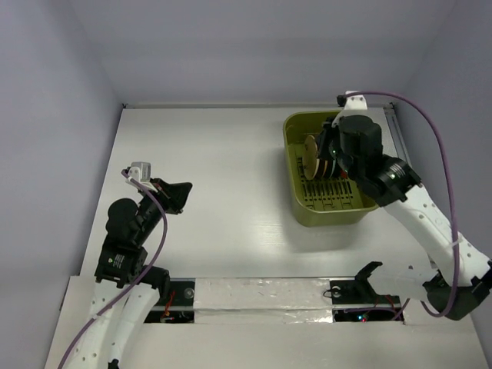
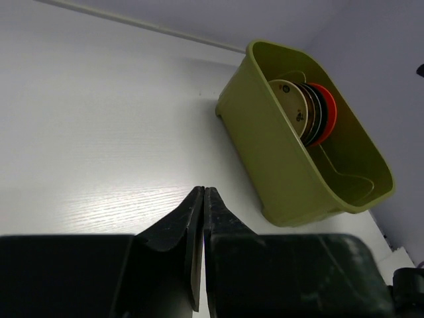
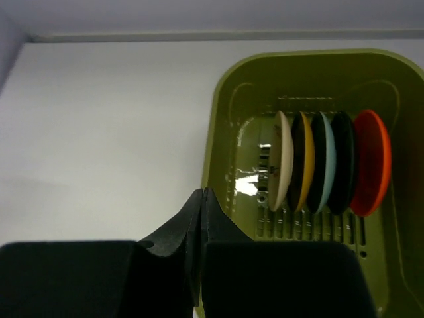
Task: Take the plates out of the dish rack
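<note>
Room: plain pale walls (image 1: pixel 54 92) at 9, 12 and 3 o'clock. Surface: white table (image 1: pixel 223 177), faint wood grain, glare patch, silver tape (image 1: pixel 261 294) along its edge at 6 o'clock. Olive rack (image 1: pixel 294 181) sits at 2 o'clock on it, slotted floor showing. Five plates (image 3: pixel 324 165) stand on edge in a row inside: cream, yellow, pale blue, black, orange-red. My right claw (image 3: pixel 201 199) hangs over the rack, jaws pressed together, nothing in them. My left claw (image 2: pixel 203 197) at 8 o'clock over bare table, likewise closed and empty, well apart from the rack.
</note>
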